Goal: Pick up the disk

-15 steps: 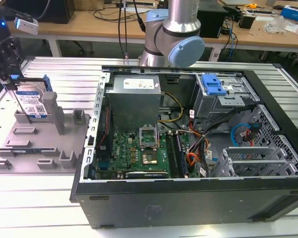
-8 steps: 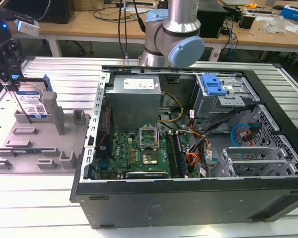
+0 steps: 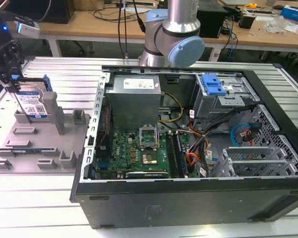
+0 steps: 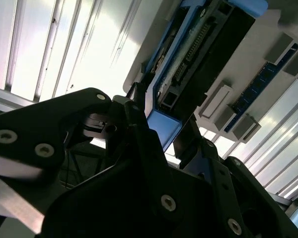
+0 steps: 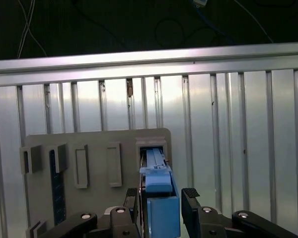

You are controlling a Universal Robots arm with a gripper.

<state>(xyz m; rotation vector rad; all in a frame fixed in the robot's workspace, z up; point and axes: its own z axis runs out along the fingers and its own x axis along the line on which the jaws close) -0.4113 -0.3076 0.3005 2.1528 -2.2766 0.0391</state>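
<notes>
- One gripper [image 5: 161, 192] hangs at the exterior view's far left, pointing down over a grey fixture [image 3: 44, 148].
- In the first wrist view we see its fingers [image 5: 190, 196] spread, one on each side of the disk [image 3: 34, 101]. A thin dark gap shows beside one finger, and we cannot tell whether the other touches.
- The disk stands on edge directly beneath the gripper, between the fingers, with its lower edge seated in a slot of the fixture. Its white-and-blue label faces the exterior camera, and its blue rail [image 5: 160, 208] runs along the edge nearest the gripper.
- The fixture lies flat on the ribbed metal table [image 3: 35, 203], under the gripper and spreading out to the exterior view's right of it.
- A tall upright peg [image 3: 58, 115] stands just beside the disk, on the gripper's side toward the exterior view's right.
- An open computer case [image 3: 188, 198] sits well apart from the gripper, farther to the exterior view's right. In it we see a silver power supply [image 3: 134, 99] above a green motherboard [image 3: 134, 148].
- The arm [image 3: 181, 42], silver with a pale blue joint cap, rises behind the case.
- A blue-handled drive cage [image 3: 213, 85] sits inside the case, far from the gripper.
</notes>
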